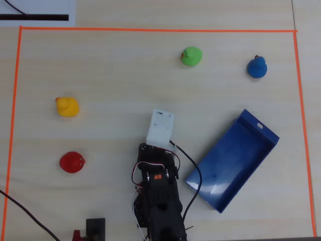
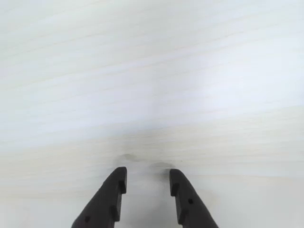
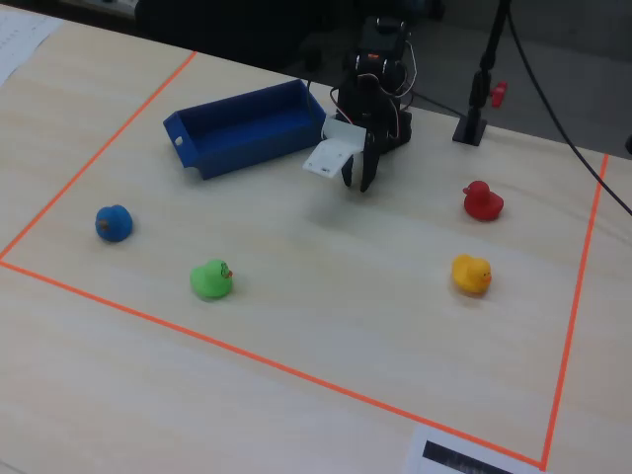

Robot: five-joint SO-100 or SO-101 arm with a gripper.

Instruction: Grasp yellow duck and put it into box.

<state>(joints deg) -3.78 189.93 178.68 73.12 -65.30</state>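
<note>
Near the arm's base our gripper (image 2: 147, 176) hangs slightly open and empty over bare table (image 2: 152, 85), so we judge the yellow duck (image 1: 66, 106) and the box (image 1: 233, 160) untouched.

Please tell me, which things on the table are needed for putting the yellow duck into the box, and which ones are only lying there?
Needed:
yellow duck
box
end effector, open and empty

Only lying there:
red duck
green duck
blue duck
orange tape border
</note>
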